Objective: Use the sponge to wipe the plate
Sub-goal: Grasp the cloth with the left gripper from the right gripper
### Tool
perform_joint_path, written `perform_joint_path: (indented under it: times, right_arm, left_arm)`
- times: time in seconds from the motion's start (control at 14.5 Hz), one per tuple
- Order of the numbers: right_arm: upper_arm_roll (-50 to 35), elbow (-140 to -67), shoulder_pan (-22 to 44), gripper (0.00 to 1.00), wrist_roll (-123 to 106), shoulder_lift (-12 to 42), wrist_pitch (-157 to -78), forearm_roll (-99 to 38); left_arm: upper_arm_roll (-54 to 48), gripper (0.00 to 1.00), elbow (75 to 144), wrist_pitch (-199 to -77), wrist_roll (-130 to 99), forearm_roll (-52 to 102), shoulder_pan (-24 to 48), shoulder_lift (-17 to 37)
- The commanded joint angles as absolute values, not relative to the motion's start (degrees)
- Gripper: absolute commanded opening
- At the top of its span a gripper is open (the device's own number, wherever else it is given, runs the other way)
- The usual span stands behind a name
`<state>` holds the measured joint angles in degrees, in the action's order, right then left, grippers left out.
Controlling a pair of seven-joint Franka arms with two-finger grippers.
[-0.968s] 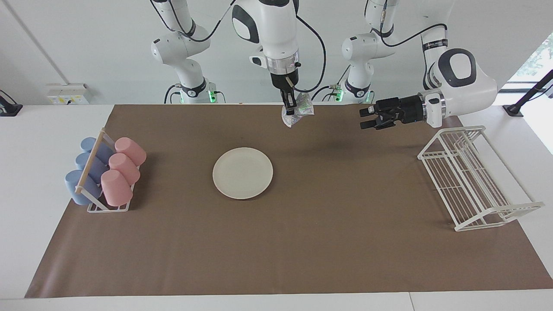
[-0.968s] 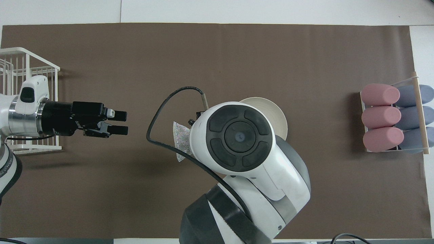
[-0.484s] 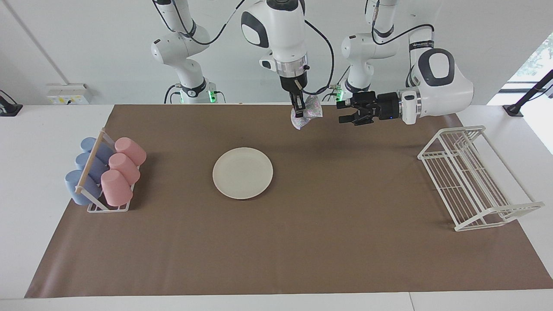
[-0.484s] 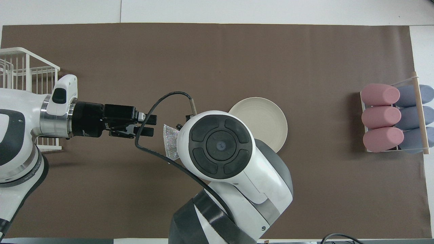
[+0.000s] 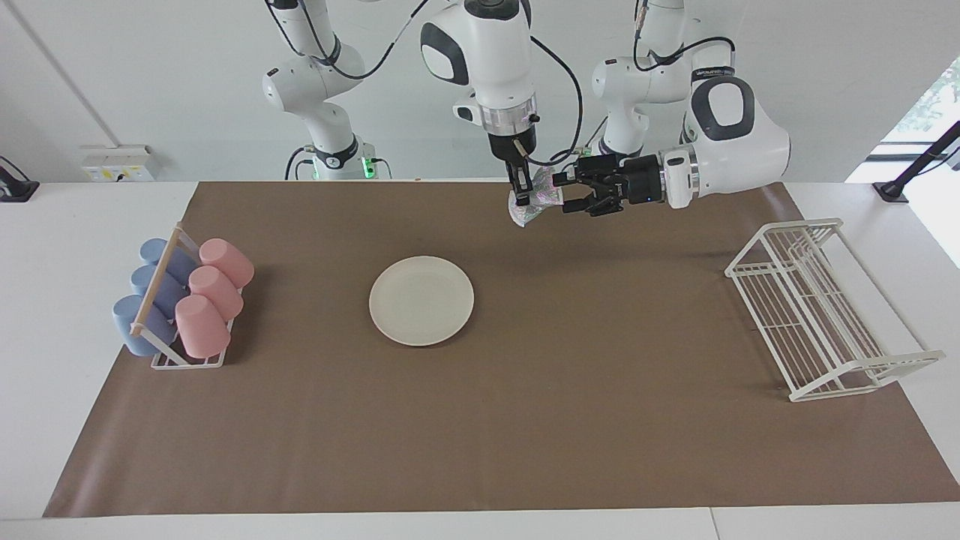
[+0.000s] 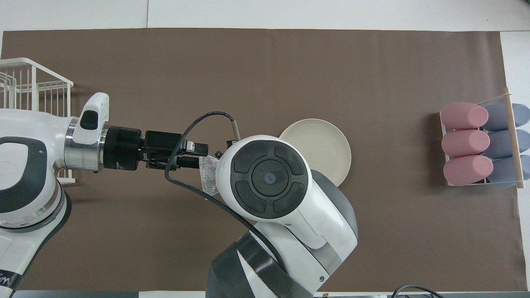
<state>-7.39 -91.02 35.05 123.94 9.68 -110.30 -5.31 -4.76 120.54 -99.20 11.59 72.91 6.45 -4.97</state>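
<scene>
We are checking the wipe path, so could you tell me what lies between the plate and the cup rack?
Nothing: the facing view shows only bare brown mat between the plate and the cup rack.

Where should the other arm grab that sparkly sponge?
Probably the sponge's free wrinkly edge, coming in sideways. The right gripper pinches it from above, up in the air, so that edge sticks out toward the left gripper, which is open and level with it.

A brown mat (image 5: 525,420) covers the white table (image 5: 75,225). On it lie the plate (image 5: 421,300), a cup rack (image 5: 184,307) (pink and blue cups) and a wire rack (image 5: 817,307).
</scene>
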Motion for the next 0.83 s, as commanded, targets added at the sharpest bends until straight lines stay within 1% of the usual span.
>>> perform_joint_path:
  times: [0.0,0.28,0.35,0.41,0.48,0.55,0.62,0.69,0.76]
  right_arm:
    - [-7.56,-91.05,35.07,0.00,125.51,9.84,-111.09,-4.39]
    - [-7.65,-91.14,35.07,0.00,125.51,9.84,-111.18,-4.39]
    - [-7.65,-91.14,35.07,0.00,125.51,9.84,-111.18,-4.39]
    - [-7.65,-91.06,35.07,0.00,125.42,9.84,-111.18,-4.39]
    - [-7.65,-91.14,35.07,0.00,125.42,9.84,-111.18,-4.39]
    - [-7.65,-91.14,34.98,0.00,125.51,9.84,-111.18,-4.39]
    - [-7.65,-91.06,34.98,0.00,125.42,9.84,-111.18,-4.39]
    - [-7.65,-91.14,34.98,0.00,125.42,9.84,-111.18,-4.39]
    - [-7.65,-91.14,34.98,0.00,125.42,9.84,-111.18,-4.39]
  left_arm:
    - [-4.31,0.81,122.44,-100.55,10.99,70.16,7.91,-7.29]
    - [-4.39,0.81,121.82,-100.11,10.11,67.06,8.09,-7.21]
    - [-4.39,0.75,121.90,-100.02,10.02,66.97,8.09,-7.38]
    - [-4.39,0.60,121.90,-100.02,9.85,66.97,8.35,-7.56]
    - [-4.57,0.52,121.82,-100.19,8.97,66.97,8.35,-7.73]
    - [-5.01,0.34,121.82,-100.54,7.31,66.97,8.87,-7.82]
    - [-5.18,0.09,121.82,-100.72,6.25,66.97,9.05,-8.17]
    - [-5.19,0.00,121.82,-100.55,6.07,66.97,8.97,-8.17]
    - [-5.19,0.00,121.90,-100.29,5.98,66.89,8.88,-8.17]
